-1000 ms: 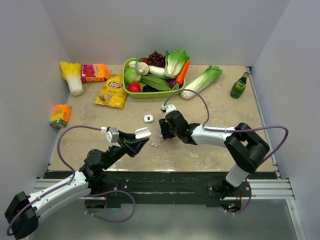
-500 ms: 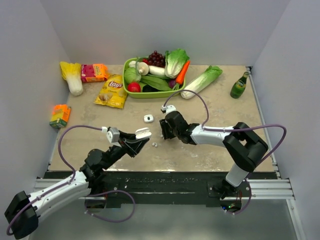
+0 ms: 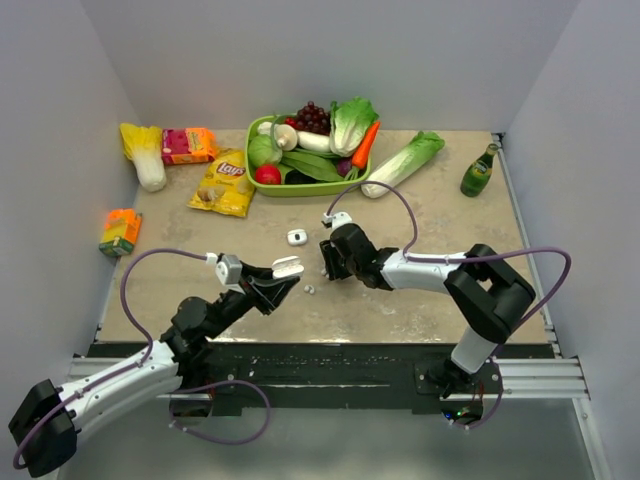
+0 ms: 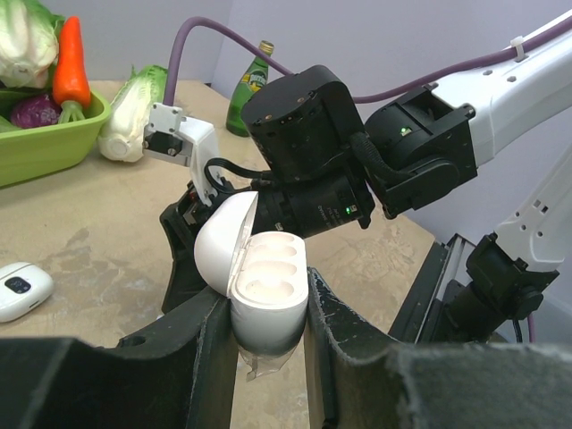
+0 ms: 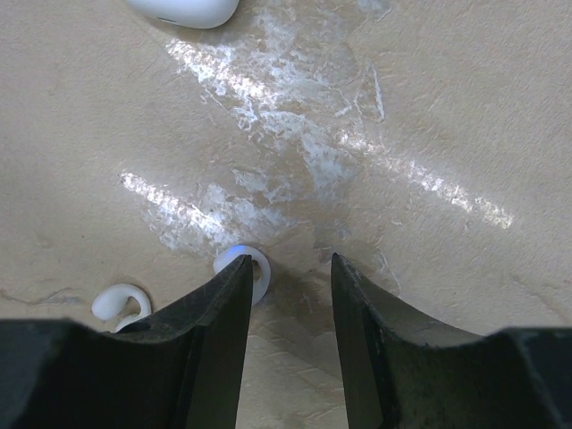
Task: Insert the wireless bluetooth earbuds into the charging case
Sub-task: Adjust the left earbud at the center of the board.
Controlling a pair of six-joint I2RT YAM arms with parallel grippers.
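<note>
Beige tabletop [image 3: 440, 220] holds two loose earbuds [image 5: 241, 268] just beside the right gripper [image 5: 288, 264], jaws spread and empty, while the left gripper [image 4: 265, 302] pinches the open charging case [image 4: 261, 246].

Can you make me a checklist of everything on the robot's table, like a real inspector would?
Surface: beige tabletop with shiny scuffed patches.
Job's things: charging case open, no earbuds seen in it; two earbuds loose on the table; second white case closed, lying apart.
Clutter: green tray of vegetables, chips bag, green bottle, cabbage, orange box.
Grippers: left pincer shut on the charging case; right pincer open, low over the table, one earbud right beside a finger.
Cables: purple cables loop off both arms.
Surroundings: plain pale walls on three sides.
</note>
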